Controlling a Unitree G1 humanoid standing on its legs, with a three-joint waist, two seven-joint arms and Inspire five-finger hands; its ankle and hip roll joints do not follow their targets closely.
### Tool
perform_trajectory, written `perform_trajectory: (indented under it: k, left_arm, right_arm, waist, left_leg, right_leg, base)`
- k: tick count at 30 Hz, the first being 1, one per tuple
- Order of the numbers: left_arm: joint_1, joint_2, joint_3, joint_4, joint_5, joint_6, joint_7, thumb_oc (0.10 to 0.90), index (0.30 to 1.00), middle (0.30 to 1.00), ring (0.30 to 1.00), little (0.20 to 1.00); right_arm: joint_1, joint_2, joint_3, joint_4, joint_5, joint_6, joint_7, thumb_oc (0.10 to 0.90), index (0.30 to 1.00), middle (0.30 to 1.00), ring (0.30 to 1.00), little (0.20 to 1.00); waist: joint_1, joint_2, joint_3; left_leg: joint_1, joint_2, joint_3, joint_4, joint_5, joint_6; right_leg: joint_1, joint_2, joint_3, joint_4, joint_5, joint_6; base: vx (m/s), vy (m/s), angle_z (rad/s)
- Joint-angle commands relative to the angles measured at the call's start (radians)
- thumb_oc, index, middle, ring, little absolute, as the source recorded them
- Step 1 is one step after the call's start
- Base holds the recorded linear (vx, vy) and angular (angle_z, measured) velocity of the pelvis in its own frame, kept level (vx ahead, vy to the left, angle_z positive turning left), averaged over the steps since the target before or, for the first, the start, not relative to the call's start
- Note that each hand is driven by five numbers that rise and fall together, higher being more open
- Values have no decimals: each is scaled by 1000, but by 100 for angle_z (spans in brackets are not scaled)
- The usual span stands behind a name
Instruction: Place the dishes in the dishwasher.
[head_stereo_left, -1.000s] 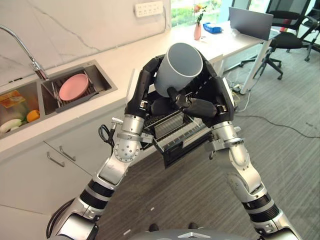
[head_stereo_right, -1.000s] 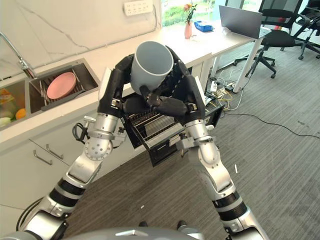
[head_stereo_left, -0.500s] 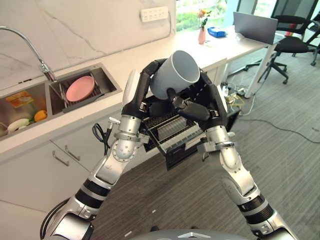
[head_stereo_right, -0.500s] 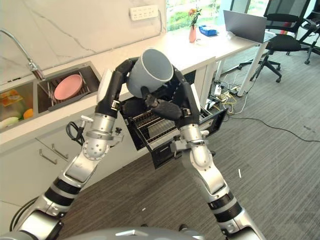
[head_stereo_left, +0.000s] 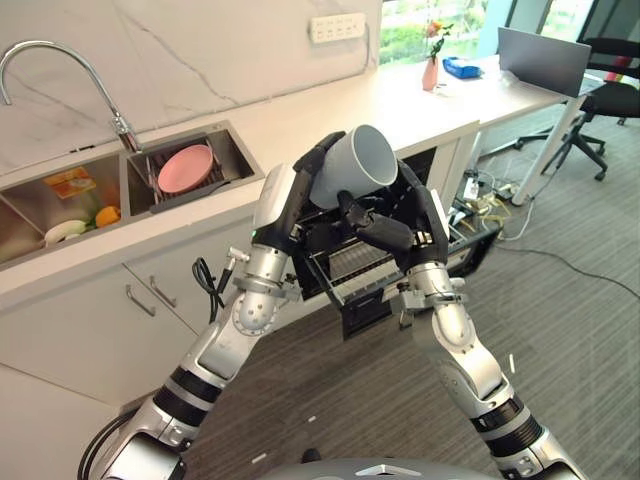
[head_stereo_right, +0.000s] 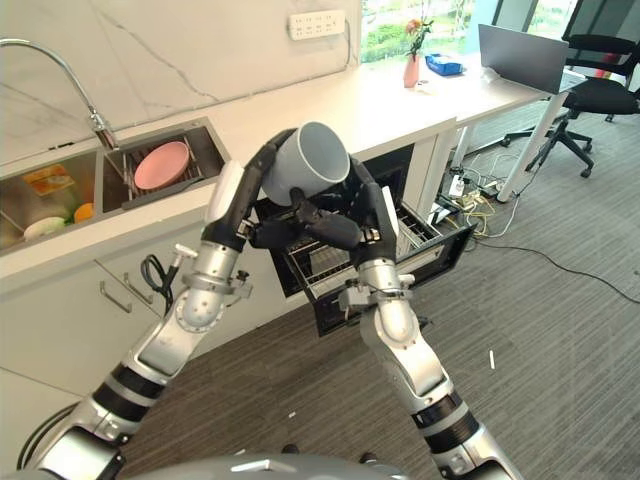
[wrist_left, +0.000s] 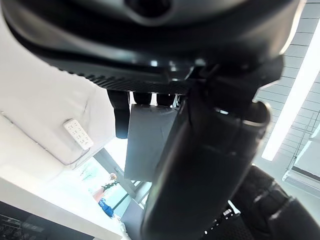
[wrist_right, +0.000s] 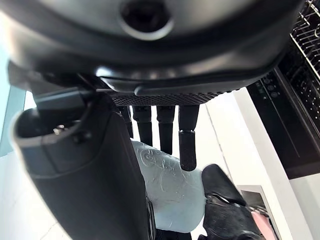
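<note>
I have the grey cup (head_stereo_left: 352, 168) clasped between my 2 hands, left hand (head_stereo_left: 290, 200) and right hand (head_stereo_left: 408, 215) both curled round it, held above the open dishwasher rack (head_stereo_right: 335, 262). Next I judge it needs lowering onto the rack beneath my hands, mouth turned down.

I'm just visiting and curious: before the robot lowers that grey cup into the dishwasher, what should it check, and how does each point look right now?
1. Grey cup held from both sides by the left hand and the right hand: ok.
2. Dishwasher rack pulled out under the cup: ok.
3. Free slot in the rack under the cup: cannot tell, the hands hide it.
4. Cup turned mouth down for the rack: not ok, its mouth faces up and outward.
5. Pink plate in the sink, not yet loaded: not ok.
</note>
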Motion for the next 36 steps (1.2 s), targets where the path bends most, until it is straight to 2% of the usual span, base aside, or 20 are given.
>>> perform_trajectory:
  k: [1,3,9,12,13,18,20,22,23,26,29,36]
  left_arm:
    - [-24,19,-94,-66,42,-85,-21,800,900,900,900,900]
    - [24,32,-53,-63,32,-78,-9,800,900,900,900,900]
    - [131,45,44,-39,0,-66,19,800,900,900,900,900]
    - [149,46,56,-35,-5,-65,24,800,900,900,900,900]
    - [197,46,106,-12,-28,-62,44,800,900,900,900,900]
    - [227,44,142,1,-42,-58,55,800,900,900,900,900]
    - [276,42,217,44,-65,-47,85,800,900,900,900,900]
    - [277,42,218,43,-65,-46,85,800,900,900,900,900]
    - [299,43,254,66,-72,-42,94,800,900,900,900,900]
    - [299,43,254,66,-72,-42,94,800,900,900,900,900]
    - [327,49,279,85,-84,-46,83,800,900,900,900,900]
    - [394,82,272,112,-115,-62,13,800,900,900,900,900]
  right_arm:
    - [-160,132,-73,-136,-23,-140,-3,400,300,300,300,300]
    - [-156,127,-100,-130,-20,-146,-17,400,300,300,300,300]
    - [-148,110,-145,-119,-19,-153,-39,400,300,300,300,300]
    - [-146,107,-150,-116,-17,-154,-42,400,300,300,300,300]
    - [-142,93,-180,-105,-21,-159,-55,400,300,300,300,300]
    - [-139,85,-199,-94,-23,-160,-65,400,300,300,300,300]
    - [-137,74,-233,-64,-28,-159,-76,400,300,300,300,300]
    - [-137,74,-232,-64,-28,-159,-76,400,300,300,300,300]
    - [-139,54,-256,-36,-63,-144,-80,400,300,300,300,300]
    - [-139,54,-256,-36,-63,-144,-80,400,300,300,300,300]
    - [-147,7,-287,32,-137,-116,-90,400,300,300,300,300]
    - [-207,-92,-322,271,-255,-49,-120,400,300,300,300,300]
  waist:
    - [14,-81,-28]
    - [25,-84,-24]
    - [47,-87,-20]
    - [48,-87,-20]
    - [59,-87,-16]
    - [65,-86,-15]
    - [80,-86,-15]
    - [79,-86,-16]
    - [89,-87,-14]
    - [89,-87,-14]
    - [103,-90,-7]
    - [154,-112,13]
  left_leg:
    - [51,-15,33,6,-113,-21]
    - [42,-14,26,5,-99,-22]
    - [40,-13,5,8,-105,-26]
    - [38,-14,1,8,-104,-26]
    - [34,-15,-9,9,-102,-27]
    - [32,-16,-16,9,-100,-27]
    - [25,-19,-31,10,-97,-27]
    - [25,-19,-31,10,-97,-27]
    - [21,-21,-37,10,-95,-27]
    - [21,-21,-37,10,-95,-27]
    - [10,-23,-49,10,-92,-26]
    - [-21,-28,-78,11,-82,-29]
  right_leg:
    - [26,-68,-25,21,-90,98]
    - [21,-67,-38,23,-83,95]
    - [29,-63,-54,20,-94,92]
    - [30,-63,-57,20,-95,91]
    - [30,-64,-68,21,-96,89]
    - [32,-65,-77,21,-97,89]
    - [33,-67,-90,22,-99,87]
    - [32,-67,-91,22,-99,87]
    - [32,-69,-97,22,-98,87]
    - [32,-69,-97,22,-98,87]
    - [26,-73,-113,26,-97,88]
    - [16,-78,-148,25,-95,92]
  base:
    - [-5,-19,19]
    - [-13,-18,15]
    - [4,-17,13]
    - [0,0,0]
    - [0,0,0]
    - [0,-2,8]
    - [8,-2,15]
    - [0,10,7]
    - [-1,16,9]
    - [-2,9,9]
    - [-2,16,11]
    - [-10,3,11]
